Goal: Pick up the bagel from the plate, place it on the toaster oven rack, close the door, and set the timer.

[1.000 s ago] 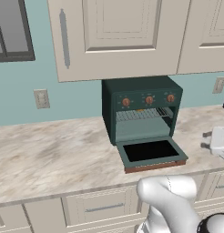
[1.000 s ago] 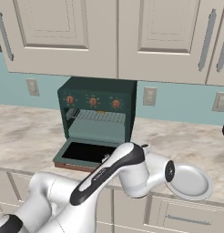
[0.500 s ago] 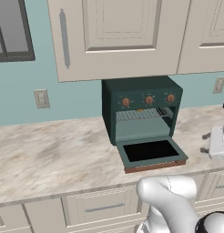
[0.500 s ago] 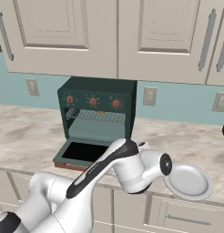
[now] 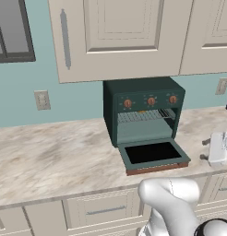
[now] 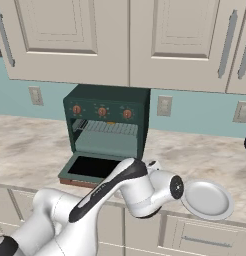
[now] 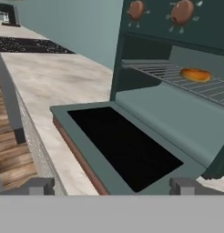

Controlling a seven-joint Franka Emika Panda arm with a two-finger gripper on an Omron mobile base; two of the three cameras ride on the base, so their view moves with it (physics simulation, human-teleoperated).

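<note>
Now bagel (image 7: 195, 74) on rack (image 7: 186, 77) | door (image 7: 125, 145) down | gripper (image 7: 111, 185) wide

**Bagel on the rack, door down**

The golden-brown bagel (image 7: 195, 74) lies on the silvery wire toaster oven rack (image 7: 186, 77) inside the dark green oven. The door (image 5: 153, 155) hangs open, flat, black glass up. The white plate (image 6: 207, 200) sits bare on the bench, right of the oven. The copper timer (image 5: 173, 99) is the right-end knob.
</note>
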